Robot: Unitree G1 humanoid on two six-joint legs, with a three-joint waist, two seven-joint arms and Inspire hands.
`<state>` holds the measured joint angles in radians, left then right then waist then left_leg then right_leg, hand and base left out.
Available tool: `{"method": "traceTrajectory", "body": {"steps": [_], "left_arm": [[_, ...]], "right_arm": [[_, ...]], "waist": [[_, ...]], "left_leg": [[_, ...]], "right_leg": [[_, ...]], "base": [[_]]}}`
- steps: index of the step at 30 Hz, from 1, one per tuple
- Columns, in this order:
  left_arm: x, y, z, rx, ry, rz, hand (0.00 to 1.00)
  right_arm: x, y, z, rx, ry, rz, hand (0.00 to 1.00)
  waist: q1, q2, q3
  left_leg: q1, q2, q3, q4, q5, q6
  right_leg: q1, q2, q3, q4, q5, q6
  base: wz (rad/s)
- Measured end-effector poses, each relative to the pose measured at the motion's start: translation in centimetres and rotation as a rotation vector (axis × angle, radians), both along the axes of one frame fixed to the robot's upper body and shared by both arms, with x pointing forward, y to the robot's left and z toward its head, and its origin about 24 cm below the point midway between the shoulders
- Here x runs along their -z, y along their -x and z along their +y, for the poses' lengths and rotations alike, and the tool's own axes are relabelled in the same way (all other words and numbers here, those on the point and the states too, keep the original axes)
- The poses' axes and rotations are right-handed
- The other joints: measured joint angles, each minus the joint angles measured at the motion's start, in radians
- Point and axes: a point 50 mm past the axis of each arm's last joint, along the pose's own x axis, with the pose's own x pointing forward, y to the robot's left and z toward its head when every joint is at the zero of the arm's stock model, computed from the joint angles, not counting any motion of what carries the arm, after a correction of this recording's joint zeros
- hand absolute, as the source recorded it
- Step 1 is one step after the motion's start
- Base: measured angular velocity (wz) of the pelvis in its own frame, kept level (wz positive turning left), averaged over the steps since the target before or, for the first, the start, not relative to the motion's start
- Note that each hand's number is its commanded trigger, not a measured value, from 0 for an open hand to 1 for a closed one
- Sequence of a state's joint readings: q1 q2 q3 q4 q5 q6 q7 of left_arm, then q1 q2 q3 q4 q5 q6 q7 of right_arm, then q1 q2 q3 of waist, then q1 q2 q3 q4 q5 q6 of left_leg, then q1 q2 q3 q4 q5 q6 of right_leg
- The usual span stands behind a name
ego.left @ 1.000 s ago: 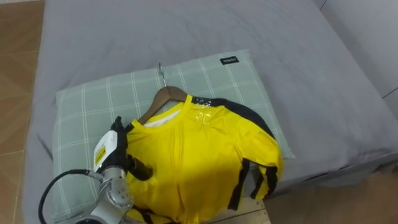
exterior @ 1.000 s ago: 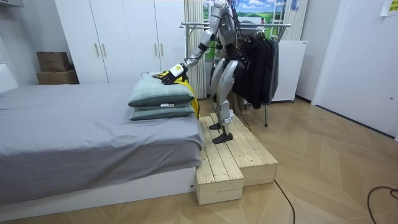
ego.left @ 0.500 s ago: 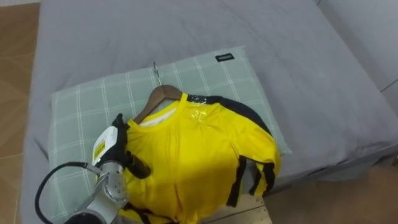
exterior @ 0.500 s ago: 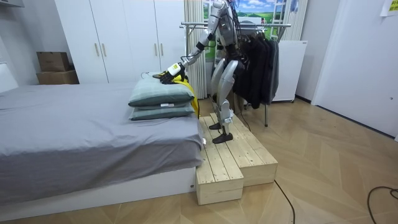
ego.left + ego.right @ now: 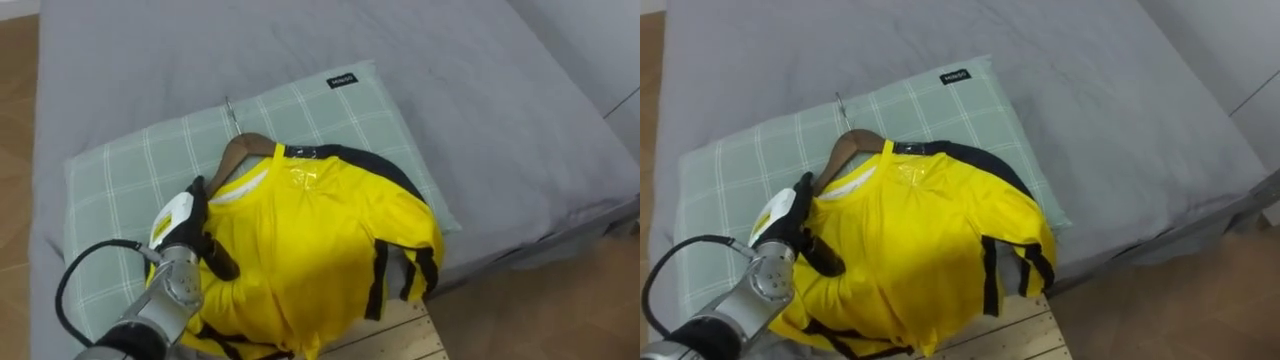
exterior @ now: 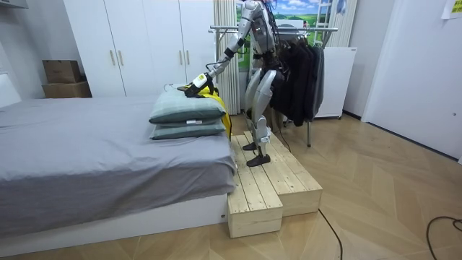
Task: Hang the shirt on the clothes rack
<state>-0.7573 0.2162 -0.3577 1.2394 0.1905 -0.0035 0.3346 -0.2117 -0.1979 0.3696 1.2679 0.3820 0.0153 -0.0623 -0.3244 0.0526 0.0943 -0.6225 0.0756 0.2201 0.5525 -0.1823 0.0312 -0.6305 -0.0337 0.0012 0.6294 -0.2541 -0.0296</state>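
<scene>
pillow [image 5: 120, 185] under yellow shirt [image 5: 310, 240] (on hanger [image 5: 238, 149]), left hand [image 5: 180, 222] seemingly touching.

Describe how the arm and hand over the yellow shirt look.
The left hand has black fingers and a white tag on its back. Behind it sits a silver cylindrical wrist on a grey forearm, with a black cable looping out from it.
</scene>
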Motion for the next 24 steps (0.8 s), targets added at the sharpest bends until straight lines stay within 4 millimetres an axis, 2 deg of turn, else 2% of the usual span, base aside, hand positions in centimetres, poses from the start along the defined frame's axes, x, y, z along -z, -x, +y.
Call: {"method": "traceTrajectory", "body": {"steps": [14, 15, 18, 20, 24], "left_arm": [[-0.9, -0.8, -0.1, 0.042, -0.001, 0.080, 0.00], [-0.9, -0.8, 0.0, 0.043, -0.001, 0.083, 0.29], [-1.0, -0.9, 0.2, 0.050, 0.000, 0.098, 1.00], [-1.1, -0.9, 0.4, 0.061, -0.013, 0.108, 1.00], [-1.9, -1.3, 1.6, 0.052, -0.034, 0.100, 1.00]], "right_arm": [[0.1, 0.2, -0.2, 0.014, 0.002, 0.026, 0.00], [0.1, 0.2, -0.2, 0.015, 0.002, 0.028, 0.00], [0.1, 0.3, -0.3, 0.017, 0.004, 0.032, 0.00], [0.0, 0.3, -0.9, 0.019, 0.018, 0.032, 0.00], [-0.2, 0.3, -1.6, 0.007, 0.043, 0.031, 0.00]], "waist": [[0.002, 0.005, -0.0010], [0.001, 0.005, -0.0009], [0.001, 0.011, -0.0006], [0.000, 0.023, -0.0002], [0.000, 0.029, -0.0005]], "left_leg": [[0.000, -0.001, -0.002, -0.002, 0.001, 0.002], [0.000, -0.001, -0.002, -0.001, 0.001, 0.002], [0.001, -0.001, -0.001, -0.001, 0.001, 0.002], [0.001, -0.002, -0.003, -0.001, 0.001, 0.002], [0.002, -0.004, -0.001, -0.003, 0.001, 0.002]], "right_leg": [[0.004, -0.002, -0.004, -0.004, 0.000, 0.001], [0.005, -0.002, -0.004, -0.004, 0.000, 0.001], [0.005, -0.003, -0.004, -0.004, 0.000, 0.001], [0.004, -0.003, -0.004, -0.003, 0.000, 0.001], [0.001, -0.006, -0.004, -0.001, 0.000, 0.000]], "base": [[0.00], [0.00], [0.00], [0.00], [0.00]]}}
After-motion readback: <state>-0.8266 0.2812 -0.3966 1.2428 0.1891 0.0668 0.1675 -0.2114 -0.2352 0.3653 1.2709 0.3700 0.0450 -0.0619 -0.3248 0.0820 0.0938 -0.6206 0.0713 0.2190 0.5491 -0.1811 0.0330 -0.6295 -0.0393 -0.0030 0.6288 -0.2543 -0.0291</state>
